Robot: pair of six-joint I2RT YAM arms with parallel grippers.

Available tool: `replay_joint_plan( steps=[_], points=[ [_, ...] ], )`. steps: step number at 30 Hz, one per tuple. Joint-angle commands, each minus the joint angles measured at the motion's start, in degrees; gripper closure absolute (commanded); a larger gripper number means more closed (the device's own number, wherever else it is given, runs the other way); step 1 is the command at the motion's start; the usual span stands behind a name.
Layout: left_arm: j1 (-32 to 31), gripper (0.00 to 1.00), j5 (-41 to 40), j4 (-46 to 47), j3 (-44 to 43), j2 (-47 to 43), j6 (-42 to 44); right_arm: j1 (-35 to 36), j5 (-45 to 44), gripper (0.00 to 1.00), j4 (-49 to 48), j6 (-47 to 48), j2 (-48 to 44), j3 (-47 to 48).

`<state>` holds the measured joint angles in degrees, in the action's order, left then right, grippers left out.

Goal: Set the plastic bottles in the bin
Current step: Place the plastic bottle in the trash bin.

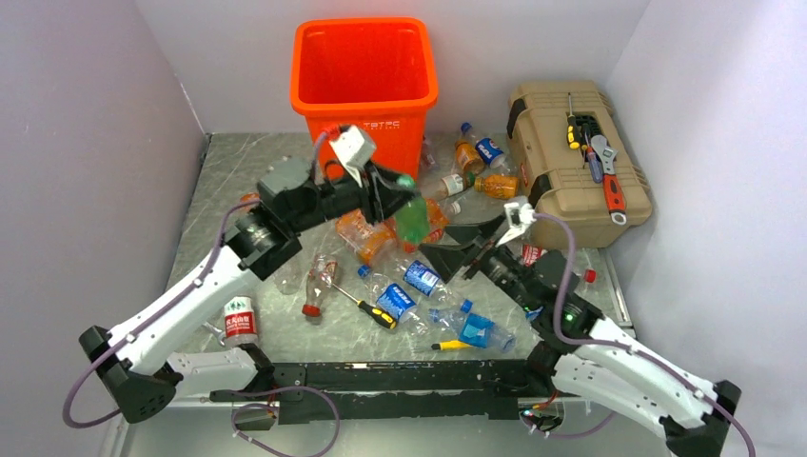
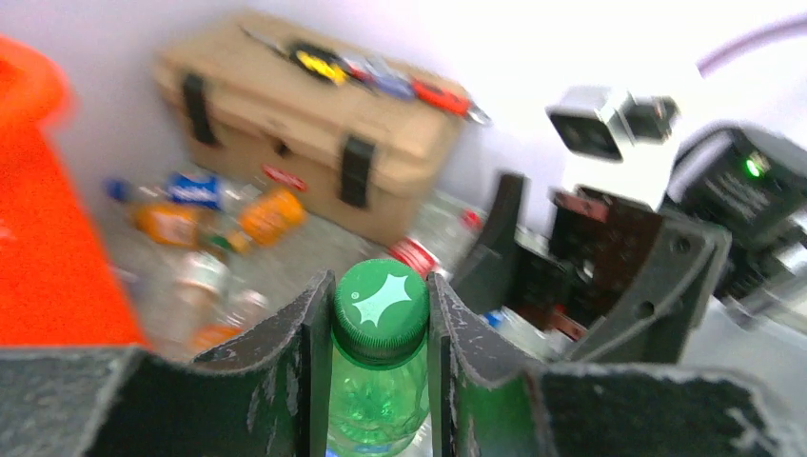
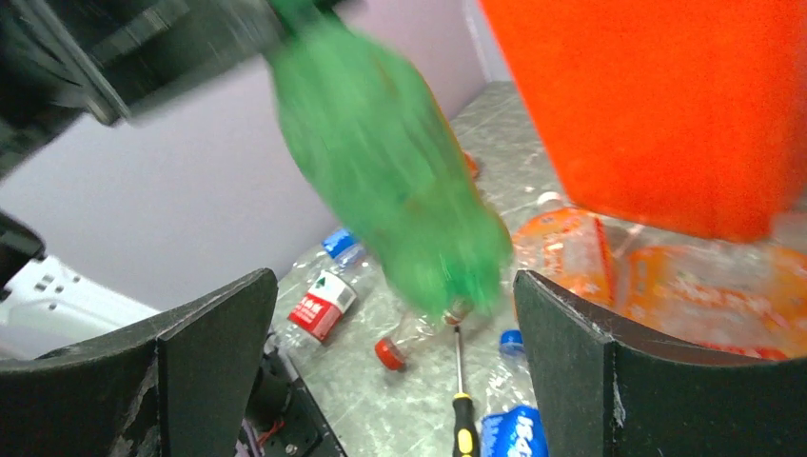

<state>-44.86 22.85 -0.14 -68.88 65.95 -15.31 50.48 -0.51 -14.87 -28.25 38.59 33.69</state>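
My left gripper is shut on a green bottle by its green cap and holds it in the air just in front of the orange bin. The bottle hangs blurred in the right wrist view, with the bin behind it. My right gripper is open and empty, high over the bottle pile right of the green bottle. Several clear, orange and blue-labelled bottles lie on the table: orange ones, blue-labelled ones, a red-labelled one.
A tan toolbox with tools on its lid stands at the right. Yellow-handled screwdrivers lie among the bottles and near the front. Grey walls enclose the left, back and right sides of the table.
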Motion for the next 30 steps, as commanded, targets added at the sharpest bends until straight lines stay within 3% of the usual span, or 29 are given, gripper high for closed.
replay_joint_plan(
  steps=[1,6,12,19,23,30],
  points=[
    [0.27,1.00,-15.69,-5.50,-12.97,-1.01,12.67,0.15,-12.41,0.00,17.65,-2.25,-7.98,1.45],
    [3.84,1.00,-22.66,-6.02,-27.93,6.38,19.55,0.15,-13.81,0.00,22.34,-3.60,-14.88,-2.70],
    [21.45,1.00,-13.43,-5.70,-44.82,18.70,7.41,0.15,-13.08,0.00,23.67,-3.95,-18.25,-7.60],
    [28.89,1.00,-10.73,5.61,-45.86,28.50,1.89,0.15,-13.65,0.00,25.99,-3.66,-21.24,-9.21],
    [30.52,1.00,-9.18,14.44,-40.67,31.52,-0.21,0.17,-15.70,0.00,27.78,-3.57,-24.09,-10.31],
    [30.54,1.00,-8.69,12.25,-39.46,35.16,1.71,0.15,-19.38,0.00,28.63,-3.79,-26.85,-12.45]
  ],
)
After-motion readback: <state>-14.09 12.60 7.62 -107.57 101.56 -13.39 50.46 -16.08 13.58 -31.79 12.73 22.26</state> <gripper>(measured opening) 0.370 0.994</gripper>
